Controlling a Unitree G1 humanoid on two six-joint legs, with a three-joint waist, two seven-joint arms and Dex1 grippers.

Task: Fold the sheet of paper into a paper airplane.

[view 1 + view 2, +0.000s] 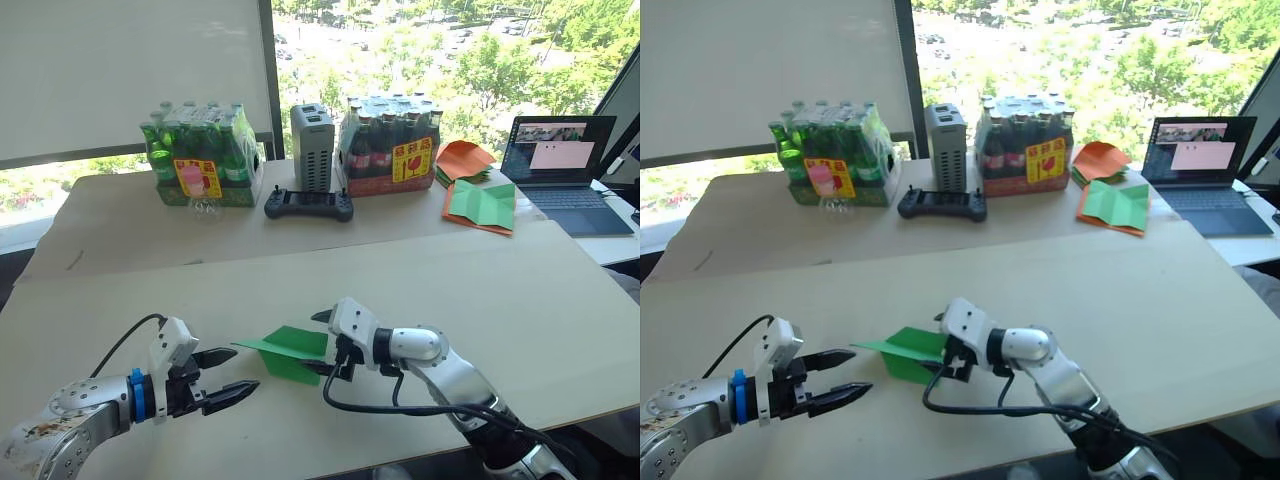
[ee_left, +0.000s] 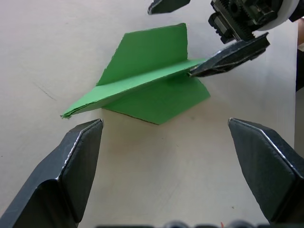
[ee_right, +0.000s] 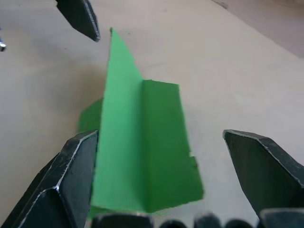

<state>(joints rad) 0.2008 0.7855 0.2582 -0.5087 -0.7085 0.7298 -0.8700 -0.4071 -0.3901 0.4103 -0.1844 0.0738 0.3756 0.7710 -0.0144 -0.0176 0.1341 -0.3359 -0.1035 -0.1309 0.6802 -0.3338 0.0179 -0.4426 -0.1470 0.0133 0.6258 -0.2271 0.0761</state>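
The paper airplane [image 1: 287,351] looks finished on the desk [image 1: 500,290]; both the left gripper [image 1: 228,376] and right gripper [image 1: 322,342] are spread open around it, so retreat seems next.

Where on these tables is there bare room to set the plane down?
Bare tabletop lies right of the right gripper, and between the paper airplane and the controller. Crowded: the back row of bottle packs, and the corner with orange paper pile and laptop.

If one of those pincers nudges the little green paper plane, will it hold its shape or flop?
The paper airplane is thin folded paper, so probably very light and apt to slide on the smooth table. Its layered centre crease likely stiffens it lengthwise, but the wings would probably bend. The right pincer touches its tail.
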